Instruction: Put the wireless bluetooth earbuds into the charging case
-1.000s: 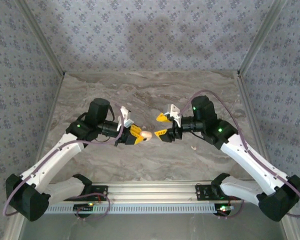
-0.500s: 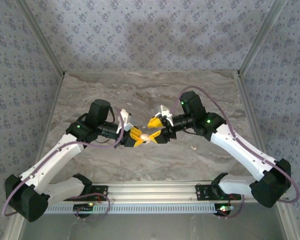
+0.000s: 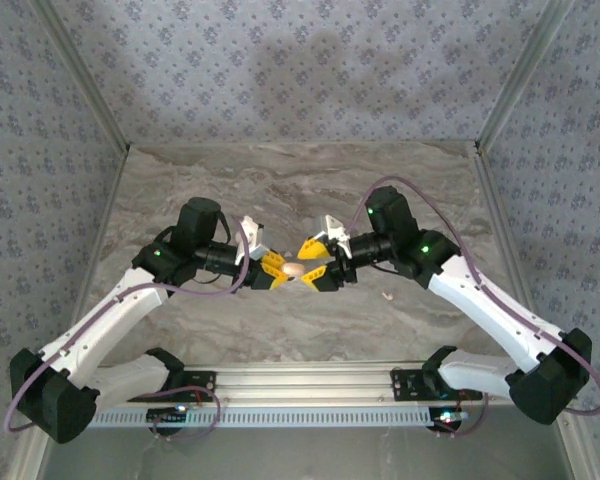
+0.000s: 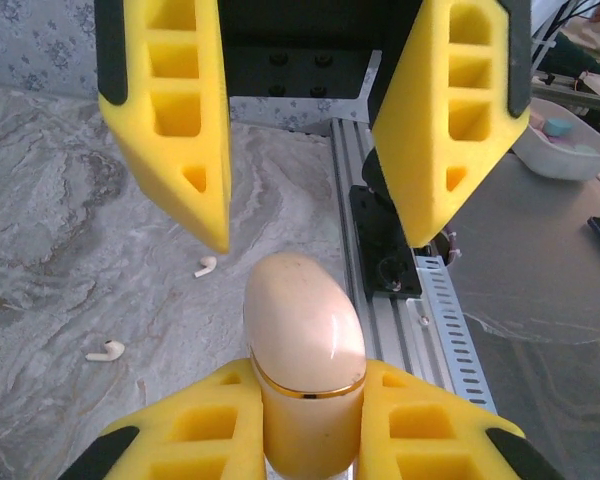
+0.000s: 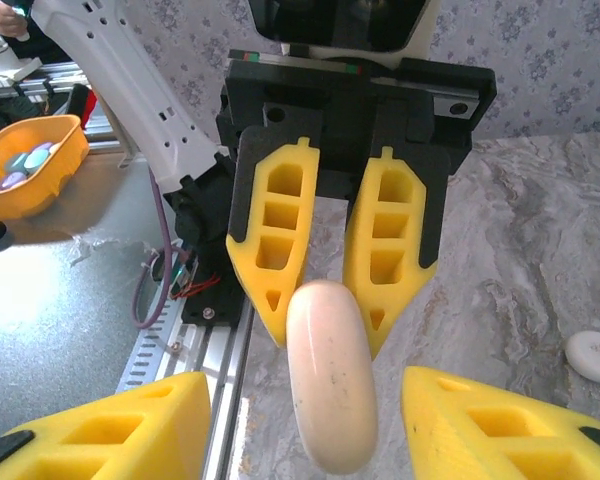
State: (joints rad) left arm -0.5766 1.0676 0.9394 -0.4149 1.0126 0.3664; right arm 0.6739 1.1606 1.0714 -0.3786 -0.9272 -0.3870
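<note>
**Operator:** What is my left hand doing?

**Spotter:** Your left gripper is clamped on the charging case. Both yellow fingers press its lower half, below the gold band. The rounded upper end sticks out past the fingertips, and the seam at the band looks closed.

**Operator:** And my right one?

**Spotter:** Your right gripper is spread wide with nothing in it. Its 2 fingers stand on either side of the case's free end. In the right wrist view you can see a gap on each side, so neither finger touches the case. The 2 grippers face each other tip to tip near the middle of the table, with the case between them.

**Operator:** Where are the earbuds?

**Spotter:** You have 2 earbuds lying loose on the marble in the left wrist view, apart from each other and below the held case. In the top view there is a pale speck on the table just beside your right forearm; it is too small to name. A flat white disc lies on the marble to the right in the right wrist view.
</note>
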